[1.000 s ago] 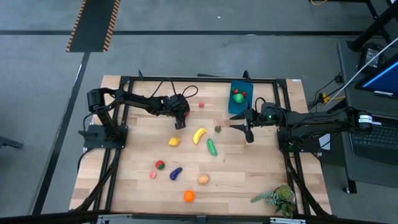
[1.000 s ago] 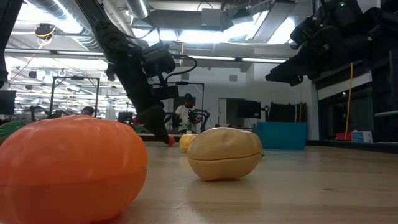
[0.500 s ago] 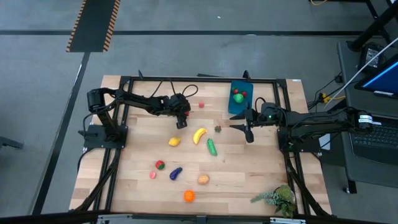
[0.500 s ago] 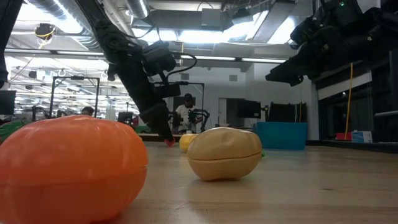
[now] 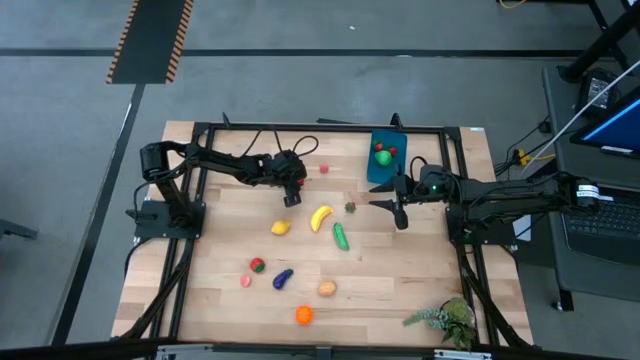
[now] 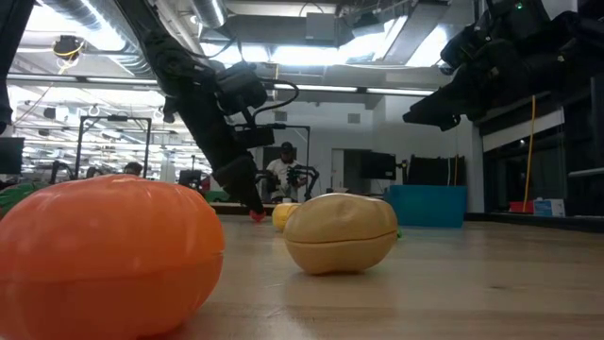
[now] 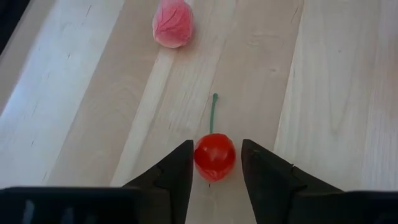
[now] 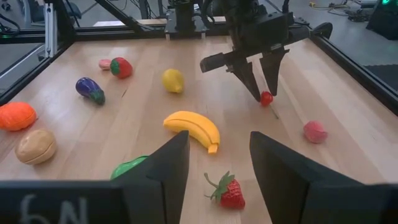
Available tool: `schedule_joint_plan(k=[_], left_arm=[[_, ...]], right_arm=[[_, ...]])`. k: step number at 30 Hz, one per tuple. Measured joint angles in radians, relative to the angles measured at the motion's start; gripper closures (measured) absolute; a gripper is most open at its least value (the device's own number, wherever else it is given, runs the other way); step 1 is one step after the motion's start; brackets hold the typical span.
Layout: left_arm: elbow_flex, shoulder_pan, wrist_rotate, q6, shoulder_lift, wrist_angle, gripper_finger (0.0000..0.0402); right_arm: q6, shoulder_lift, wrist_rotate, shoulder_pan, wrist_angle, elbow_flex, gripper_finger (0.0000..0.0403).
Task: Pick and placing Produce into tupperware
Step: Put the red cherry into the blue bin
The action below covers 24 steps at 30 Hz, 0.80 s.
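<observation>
The small red cherry (image 7: pixel 214 155), far-left on the table (image 7: pixel 323 93), looks light, hard and slick, so I'd pinch its round body, not the thin stem; my left tool (image 7: pixel 216 163) brackets it, not visibly clamped.

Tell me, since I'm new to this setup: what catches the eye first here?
The left gripper, low on the table's far left part, straddles a small red cherry between its fingers. Bright toy produce is scattered over the wooden table, a yellow banana near the middle. A blue tupperware at the far edge already holds three pieces, with the right gripper hovering beside it.
</observation>
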Motion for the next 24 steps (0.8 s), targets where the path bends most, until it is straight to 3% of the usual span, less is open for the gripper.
schedule_joint_plan(k=[9, 24], left_arm=[[0.000, 0.001, 0.000, 0.000, 0.000, -0.001, 0.0286], [0.000, 0.002, 0.000, 0.017, 0.050, 0.032, 0.0265]], right_arm=[[0.003, 0.000, 0.000, 0.000, 0.000, 0.000, 0.0232], [0.003, 0.000, 0.000, 0.000, 0.000, 0.000, 0.0232]])
